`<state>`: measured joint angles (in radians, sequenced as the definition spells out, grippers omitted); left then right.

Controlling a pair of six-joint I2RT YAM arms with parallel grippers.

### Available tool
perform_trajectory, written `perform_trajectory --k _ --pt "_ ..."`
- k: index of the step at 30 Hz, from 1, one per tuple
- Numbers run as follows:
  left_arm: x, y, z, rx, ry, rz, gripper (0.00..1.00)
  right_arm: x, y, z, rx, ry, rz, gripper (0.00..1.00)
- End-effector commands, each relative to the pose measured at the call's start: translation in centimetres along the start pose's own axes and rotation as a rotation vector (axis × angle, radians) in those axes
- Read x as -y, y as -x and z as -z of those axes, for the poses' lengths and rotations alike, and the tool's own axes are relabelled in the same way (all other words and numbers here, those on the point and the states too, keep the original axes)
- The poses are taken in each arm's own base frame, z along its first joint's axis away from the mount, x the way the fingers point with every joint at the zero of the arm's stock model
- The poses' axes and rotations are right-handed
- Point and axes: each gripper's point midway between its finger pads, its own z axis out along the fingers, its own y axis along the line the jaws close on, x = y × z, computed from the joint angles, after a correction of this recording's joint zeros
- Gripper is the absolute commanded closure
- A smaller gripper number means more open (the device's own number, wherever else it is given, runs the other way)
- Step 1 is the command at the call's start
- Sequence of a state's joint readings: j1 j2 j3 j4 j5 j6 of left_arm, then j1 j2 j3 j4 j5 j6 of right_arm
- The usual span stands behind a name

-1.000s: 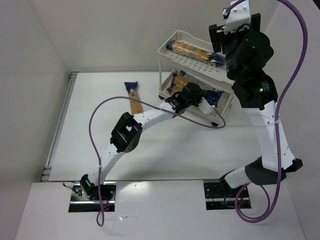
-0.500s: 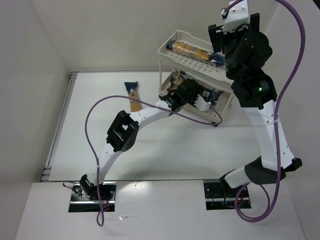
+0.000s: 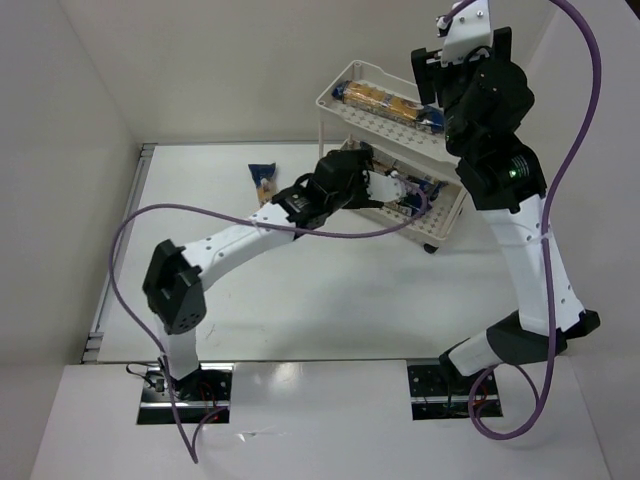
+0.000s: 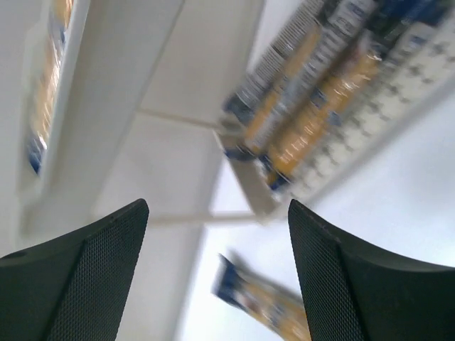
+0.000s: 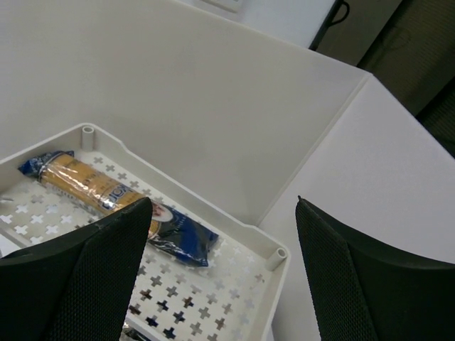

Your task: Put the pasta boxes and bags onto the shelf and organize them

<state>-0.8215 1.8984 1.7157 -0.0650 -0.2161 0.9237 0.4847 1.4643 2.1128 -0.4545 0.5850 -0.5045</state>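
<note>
The shelf [image 3: 335,92] is a cream two-tier cart at the back right. One pasta packet [image 3: 388,103] lies on its top tray, and more packets [image 3: 418,190] lie in the lower tray. Another packet [image 3: 264,178] lies on the table to the left, partly behind my left arm. My left gripper [image 3: 396,191] is at the lower tray's near-left side, open and empty. In the blurred left wrist view the open left gripper [image 4: 217,206] frames the lower-tray packets [image 4: 320,106] and the table packet [image 4: 264,307]. My right gripper [image 5: 224,202] hangs open above the top tray [image 5: 234,224], near its packet [image 5: 114,197].
White walls close in the table behind and to the left. The purple cable [image 3: 300,228] of the left arm loops across the table in front of the shelf. The right arm [image 3: 520,230] rises tall just right of the shelf.
My left gripper's jaws have opened and the gripper has drawn back left along the lower tray. The left elbow has swung far left. The right arm has barely moved.
</note>
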Motion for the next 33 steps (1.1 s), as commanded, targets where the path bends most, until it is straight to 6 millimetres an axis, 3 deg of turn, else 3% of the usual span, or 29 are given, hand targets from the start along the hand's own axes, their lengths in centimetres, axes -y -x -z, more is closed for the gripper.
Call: perform_trajectory --k 1,2,3,4,6,7,10,11,13,14,15,17,22,24,27,33 --pt "2.2 -3.7 5.0 -0.157 -0.068 0.374 0.13 -0.9 0.6 -1.0 0.028 -0.002 -0.064 0.13" --pt "3.3 -4.9 5.8 -0.184 -0.101 0.433 0.13 -0.6 1.1 -0.9 0.042 -0.009 -0.075 0.12" --pt "6.1 -7.5 6.9 -0.276 -0.152 0.532 0.11 -0.7 1.0 -1.2 0.037 -0.017 -0.086 0.10" --pt "5.2 -10.3 8.0 -0.328 -0.121 0.610 0.09 -1.3 0.8 -1.6 0.031 -0.014 -0.092 0.10" --pt "6.2 -14.3 9.2 -0.433 -0.117 0.808 0.08 -1.5 1.1 -2.1 0.035 -0.015 -0.109 0.10" --pt "4.7 -19.3 10.2 -0.515 -0.047 0.927 0.07 -1.5 1.3 -2.2 0.036 -0.016 -0.110 0.10" --pt "4.8 -25.8 10.3 -0.631 -0.017 1.228 0.07 -2.7 1.3 -3.2 0.035 0.007 -0.125 0.10" --pt "2.3 -28.2 10.4 -0.625 0.041 1.306 0.05 -3.4 0.9 -3.8 0.026 0.011 -0.118 0.10" --pt "2.2 -29.2 8.6 -0.591 0.009 1.381 0.01 -3.8 0.7 -4.2 0.022 0.013 -0.125 0.10" --pt "2.0 -29.0 7.9 -0.575 -0.005 1.386 0.01 -3.6 1.0 -4.1 0.030 0.009 -0.130 0.10" --pt "0.5 -28.0 6.7 -0.517 -0.003 1.392 0.01 -4.2 0.5 -4.6 0.018 0.015 -0.121 0.10" --pt "1.8 -28.6 4.8 -0.530 -0.032 1.459 0.01 -4.6 0.2 -4.9 0.011 0.018 -0.116 0.10" --pt "7.3 -32.9 3.5 -0.722 -0.016 1.510 0.01 -5.2 -1.0 -5.4 -0.020 0.011 -0.090 0.09" --pt "6.3 -32.1 2.1 -0.658 -0.032 1.543 0.01 -5.4 -1.4 -5.5 -0.029 0.015 -0.074 0.09" --pt "6.8 -31.8 0.5 -0.631 -0.067 1.591 0.01 -6.0 -2.1 -5.8 -0.043 0.022 -0.064 0.09" --pt "9.5 -33.0 -0.6 -0.711 -0.062 1.604 0.01 -6.3 -2.4 -6.1 -0.050 0.025 -0.049 0.09"
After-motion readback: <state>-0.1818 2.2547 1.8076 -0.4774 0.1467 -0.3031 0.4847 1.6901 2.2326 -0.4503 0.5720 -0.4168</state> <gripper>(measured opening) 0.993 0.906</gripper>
